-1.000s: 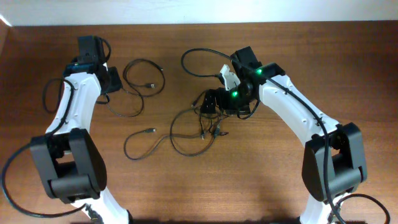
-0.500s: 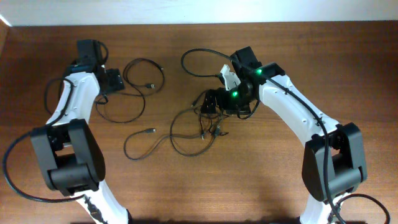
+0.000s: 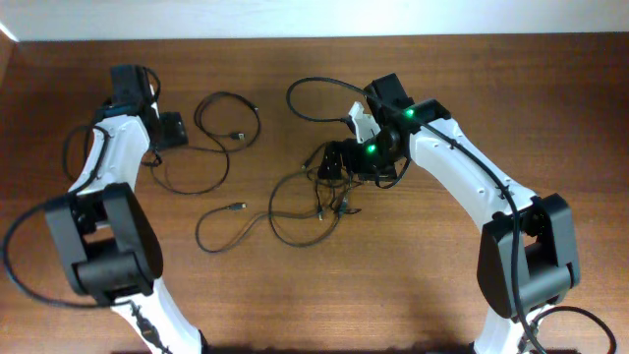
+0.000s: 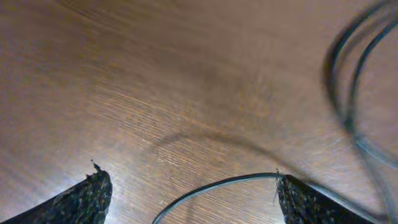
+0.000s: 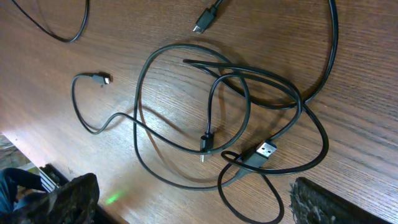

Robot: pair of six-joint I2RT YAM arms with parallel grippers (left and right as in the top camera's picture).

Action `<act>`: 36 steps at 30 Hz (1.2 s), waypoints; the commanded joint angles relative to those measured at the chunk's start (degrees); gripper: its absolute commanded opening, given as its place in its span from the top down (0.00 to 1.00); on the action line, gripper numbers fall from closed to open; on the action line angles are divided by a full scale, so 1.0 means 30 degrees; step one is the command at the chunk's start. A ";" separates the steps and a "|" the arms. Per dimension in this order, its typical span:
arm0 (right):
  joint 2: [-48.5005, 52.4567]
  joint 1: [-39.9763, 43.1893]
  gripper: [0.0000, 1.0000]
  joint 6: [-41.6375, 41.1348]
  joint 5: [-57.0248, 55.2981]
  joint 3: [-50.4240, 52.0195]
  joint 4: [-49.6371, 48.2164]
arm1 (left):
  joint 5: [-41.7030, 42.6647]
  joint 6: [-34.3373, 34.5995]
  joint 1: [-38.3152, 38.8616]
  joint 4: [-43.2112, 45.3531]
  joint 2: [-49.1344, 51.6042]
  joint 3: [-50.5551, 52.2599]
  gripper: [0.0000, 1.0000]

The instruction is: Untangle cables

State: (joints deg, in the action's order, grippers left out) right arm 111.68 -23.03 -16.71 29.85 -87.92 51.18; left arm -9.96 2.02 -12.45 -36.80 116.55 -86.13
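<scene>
The wooden table (image 3: 413, 305) fills the overhead view, unchanged from a second ago. The left arm (image 3: 103, 167) has swung toward the left edge of the frame, its wrist now deeper in the upper left. The right arm (image 3: 462, 172) sits where it did, reaching to frame centre. The left gripper (image 3: 169, 130) has shifted slightly left with its arm. The left wrist view shows its fingers (image 4: 74, 202) set wide apart, with one thin cord arcing between them and touching the tip at lower right, not clamped. The right gripper (image 3: 339, 159) hangs over the cables (image 3: 324, 197), jaws spread wide, nothing held. The tangle (image 5: 266, 150) lies at frame centre, in the same place as before. A loop (image 3: 237, 135) lies just right of the left gripper, and a single cord (image 3: 236, 207) lies below it, running into the tangle.

A pale wall (image 3: 295, 18) strip runs along the table's far edge at the top. Bare wood spans the lower middle between the arm bases and the upper right of the frame.
</scene>
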 commanded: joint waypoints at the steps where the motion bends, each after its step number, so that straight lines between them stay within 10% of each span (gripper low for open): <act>1: -0.0007 -0.0066 0.01 -0.0029 -0.0182 -0.0131 0.0066 | -0.0044 -0.2769 -0.0036 -0.0488 0.1515 -0.0015 0.16; 18: -0.0007 -0.0066 0.01 -0.0022 -0.0197 -0.0131 0.0073 | -0.0109 -0.3920 -0.0772 0.0459 0.1756 -0.0022 0.59; 24: -0.0007 -0.0066 0.01 -0.0022 -0.0197 -0.0131 0.0080 | -0.0036 -0.3912 -0.0860 0.0452 0.1756 -0.0022 1.00; 30: -0.0007 -0.0066 0.01 -0.0022 -0.0189 -0.0131 0.0102 | 0.2018 -0.1741 -0.0860 -0.0787 0.0729 -0.1559 1.00; 36: -0.0007 -0.0066 0.02 -0.0015 -0.0211 -0.0131 0.0073 | 1.0200 -0.0721 -0.0860 -0.1836 -0.4014 -0.6404 1.00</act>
State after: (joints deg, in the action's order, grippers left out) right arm 111.68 -23.03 -16.75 29.85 -87.92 51.62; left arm 3.31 -4.01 -14.66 -43.18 116.27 -96.14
